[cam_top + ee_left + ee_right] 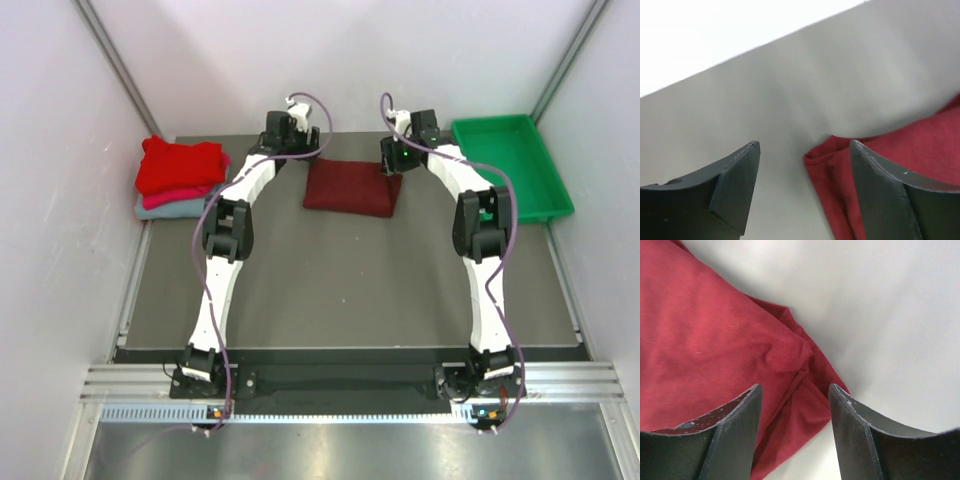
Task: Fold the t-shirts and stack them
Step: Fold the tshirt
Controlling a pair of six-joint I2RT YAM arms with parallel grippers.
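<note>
A dark maroon t-shirt (349, 186) lies folded into a flat rectangle at the back middle of the table. My left gripper (292, 140) hovers by its far left corner, jaws open, with the shirt's corner (832, 155) lying on the table between and under the fingers, not pinched. My right gripper (392, 160) stands open over the far right corner, where the folded edges (805, 390) bunch between its fingers (735, 430) without being clamped. A stack of folded t-shirts sits at the back left: bright red (180, 165) on top, pink (185, 197) below it, grey-blue (175, 208) at the bottom.
A green plastic tray (548, 195) lies at the back right, beside the right arm. White walls close in the table on the left, right and back. A metal rail (350, 380) runs along the near edge by the arm bases.
</note>
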